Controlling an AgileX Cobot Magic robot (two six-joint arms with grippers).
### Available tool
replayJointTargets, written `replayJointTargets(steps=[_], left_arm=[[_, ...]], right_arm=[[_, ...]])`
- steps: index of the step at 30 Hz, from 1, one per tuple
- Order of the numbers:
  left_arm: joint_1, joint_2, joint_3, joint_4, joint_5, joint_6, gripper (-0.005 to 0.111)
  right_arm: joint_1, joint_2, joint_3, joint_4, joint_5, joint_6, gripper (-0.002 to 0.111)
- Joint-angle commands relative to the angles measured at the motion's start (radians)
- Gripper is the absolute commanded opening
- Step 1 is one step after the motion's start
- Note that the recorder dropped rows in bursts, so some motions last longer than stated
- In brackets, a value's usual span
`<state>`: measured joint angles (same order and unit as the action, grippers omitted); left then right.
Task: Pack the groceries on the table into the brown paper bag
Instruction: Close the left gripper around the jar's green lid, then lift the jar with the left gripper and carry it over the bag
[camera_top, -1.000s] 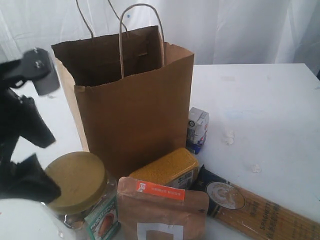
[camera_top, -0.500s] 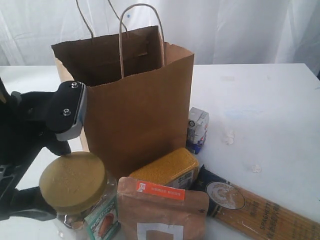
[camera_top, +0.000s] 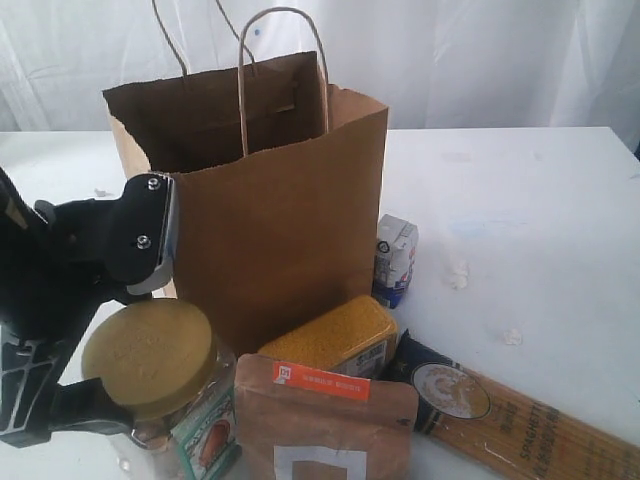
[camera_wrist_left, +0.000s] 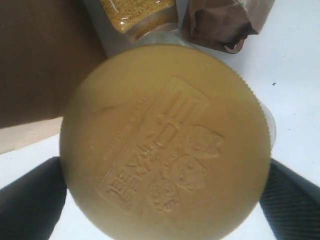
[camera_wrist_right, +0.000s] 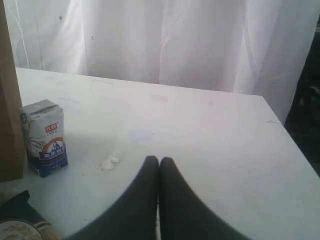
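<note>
The clear jar with the olive-yellow lid stands slightly tilted at the front left, beside the brown paper bag. My left gripper is open around the jar, one black finger on each side. In the left wrist view the lid fills the frame between the fingers. The yellow-grain bottle, brown pouch and spaghetti pack lie in front of the bag, and the white-blue carton stands to its right. My right gripper is shut and empty above the table.
The bag stands open at the top, its two loop handles upright. Small white crumbs lie on the table near the carton. The table's right edge shows in the right wrist view.
My left gripper came down around the jar. The jar has since shifted slightly right and tilted. The other groceries have not moved.
</note>
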<state>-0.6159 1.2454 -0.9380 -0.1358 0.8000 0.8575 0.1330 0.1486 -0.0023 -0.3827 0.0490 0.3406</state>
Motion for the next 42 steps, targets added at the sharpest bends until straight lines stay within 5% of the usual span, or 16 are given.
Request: replayJointTargets(steps=[1,9,24,28,35,42], left_arm=[[-0.005,0.0,0.025,-0.074,0.024,-0.005,0.105],[-0.005,0.0,0.025,-0.26,-0.058,-0.008,0.105],[-0.005,0.0,0.064,-0.214,-0.081,-0.021,0.102],[-0.005,0.0,0.077,-0.18,-0.071,-0.045,0.077],[-0.005,0.0,0.077,-0.132,-0.079,-0.08,0.003],[-0.005,0.0,0.077,-0.083,-0.075,-0.089,0.0]], right_arm=[[-0.004,-0.004,0.002,-0.007,-0.002,0.005,0.0],[-0.004,-0.004,0.002,-0.007,-0.002,0.016,0.0],[-0.004,-0.004,0.002,-0.007,-0.002,0.016,0.0],[-0.004,-0.004,0.002,-0.007,-0.002,0.016,0.0],[-0.004,-0.004,0.002,-0.007,-0.002,0.016,0.0],[-0.004,-0.004,0.002,-0.007,-0.002,0.016,0.0]])
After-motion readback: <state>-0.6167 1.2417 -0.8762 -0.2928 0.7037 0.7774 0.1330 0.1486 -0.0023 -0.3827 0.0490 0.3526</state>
